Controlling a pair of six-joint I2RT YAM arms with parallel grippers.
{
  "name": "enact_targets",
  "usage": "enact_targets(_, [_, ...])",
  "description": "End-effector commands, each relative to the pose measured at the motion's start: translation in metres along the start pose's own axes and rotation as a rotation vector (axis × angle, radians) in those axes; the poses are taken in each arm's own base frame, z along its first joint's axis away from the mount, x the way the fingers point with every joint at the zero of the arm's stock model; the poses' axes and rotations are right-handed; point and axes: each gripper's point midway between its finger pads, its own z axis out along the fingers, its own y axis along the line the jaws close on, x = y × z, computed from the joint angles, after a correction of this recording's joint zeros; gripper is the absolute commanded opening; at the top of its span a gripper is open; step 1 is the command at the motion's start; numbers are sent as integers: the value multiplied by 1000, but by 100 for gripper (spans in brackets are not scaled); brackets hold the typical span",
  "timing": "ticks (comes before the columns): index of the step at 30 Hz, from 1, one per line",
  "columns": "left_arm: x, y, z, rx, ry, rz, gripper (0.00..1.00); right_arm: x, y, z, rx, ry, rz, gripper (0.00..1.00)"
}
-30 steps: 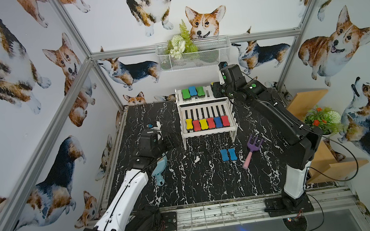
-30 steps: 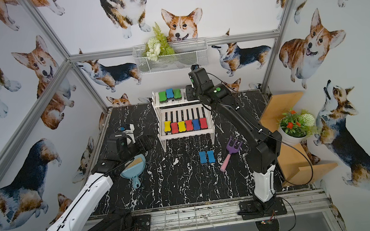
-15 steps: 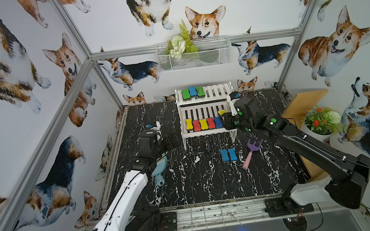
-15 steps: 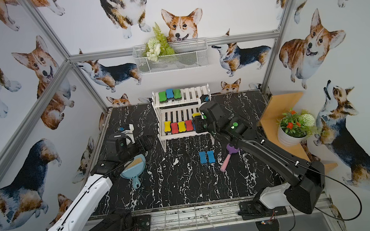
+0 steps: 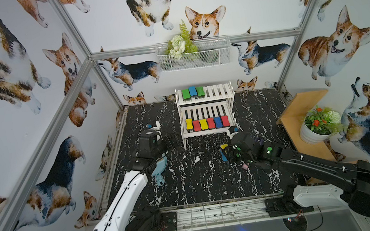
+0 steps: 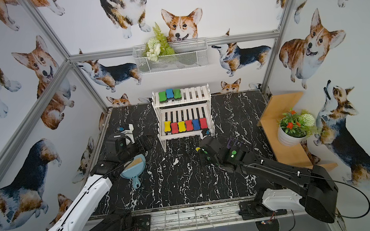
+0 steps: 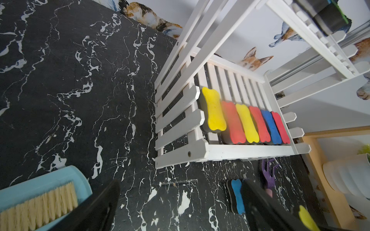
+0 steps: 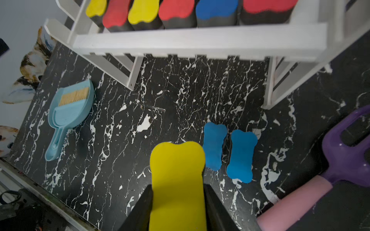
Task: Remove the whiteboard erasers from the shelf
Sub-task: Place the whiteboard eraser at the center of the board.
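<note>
The white shelf (image 5: 217, 90) stands at the back of the table. Three whiteboard erasers, green, blue and green (image 5: 192, 91), lie on its top tier, and several in yellow, red and blue (image 5: 207, 123) line the lower tier (image 7: 230, 80). My right gripper (image 8: 177, 200) is shut on a yellow eraser (image 8: 177, 180), low over the table in front of the shelf. Right beside it, two blue erasers (image 8: 213, 146) (image 8: 240, 156) lie on the table. My left gripper (image 7: 180, 186) is open and empty, left of the shelf's front leg.
A light blue dustpan with a brush (image 5: 161, 170) lies under the left arm. A purple-pink toy rake (image 8: 348, 158) lies just right of the blue erasers. At the right wall stand a tan wooden stand (image 5: 304, 101) and a plant pot (image 5: 310, 134). A wire basket (image 5: 194, 60) hangs on the back wall.
The right arm has swung from the shelf's top tier down and forward to the table in front, carrying the yellow eraser. The left arm has not moved.
</note>
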Motion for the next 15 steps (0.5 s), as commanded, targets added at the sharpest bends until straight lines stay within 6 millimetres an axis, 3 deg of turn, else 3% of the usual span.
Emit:
enact_targets(1, [-2, -1, 0, 4, -11, 4, 99, -3, 10, 13, -37, -45, 56, 41])
enact_targets(15, [-2, 0, 0, -4, -7, 2, 100, 4, 13, 80, 105, -26, 28, 38])
